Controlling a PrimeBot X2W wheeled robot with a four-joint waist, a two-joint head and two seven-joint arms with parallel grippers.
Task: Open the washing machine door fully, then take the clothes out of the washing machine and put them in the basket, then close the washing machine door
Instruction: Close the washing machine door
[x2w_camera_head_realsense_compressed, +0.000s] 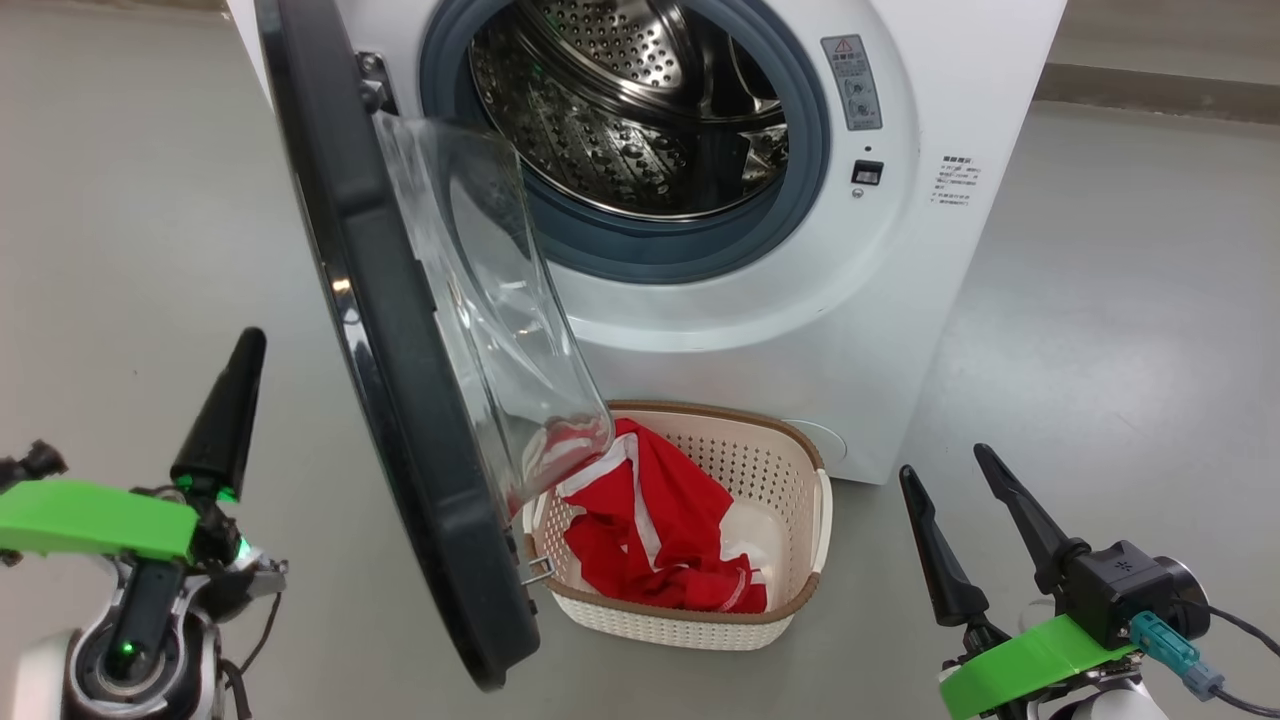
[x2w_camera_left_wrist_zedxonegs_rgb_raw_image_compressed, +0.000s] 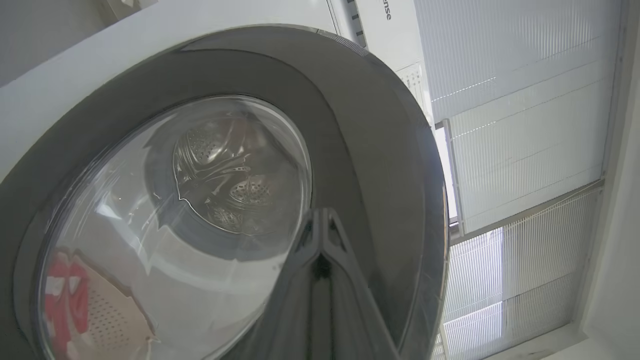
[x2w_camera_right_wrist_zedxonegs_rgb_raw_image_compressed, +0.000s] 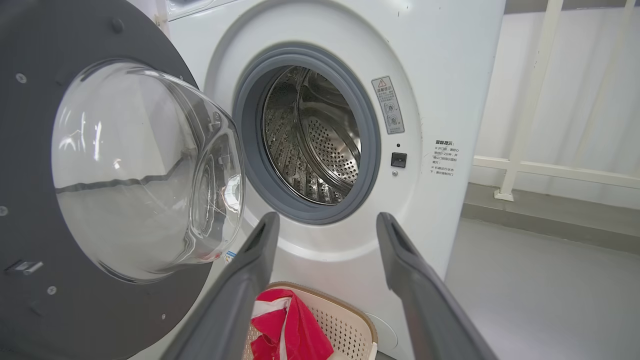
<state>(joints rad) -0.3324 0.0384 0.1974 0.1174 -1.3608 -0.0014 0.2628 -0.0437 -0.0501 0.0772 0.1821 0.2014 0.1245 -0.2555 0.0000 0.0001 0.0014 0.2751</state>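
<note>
The washing machine door (x2w_camera_head_realsense_compressed: 395, 400) hangs open above the basket (x2w_camera_head_realsense_compressed: 700, 625), which holds the red clothes (x2w_camera_head_realsense_compressed: 650, 520); the steel drum (x2w_camera_head_realsense_compressed: 620, 110) looks empty. The left gripper (x2w_camera_head_realsense_compressed: 250, 345), fingers pressed together, is moving near the door's outer face. A steady push on the black rim should latch it. The right gripper (x2w_camera_head_realsense_compressed: 943, 462) is spread and holds nothing.

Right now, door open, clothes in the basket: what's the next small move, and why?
Probably push the door shut with the left arm, whose shut jaws point at its outer face. The drum looks empty, the red clothes lie in the basket, and the door stands wide open, so closing seems all that is left.
</note>
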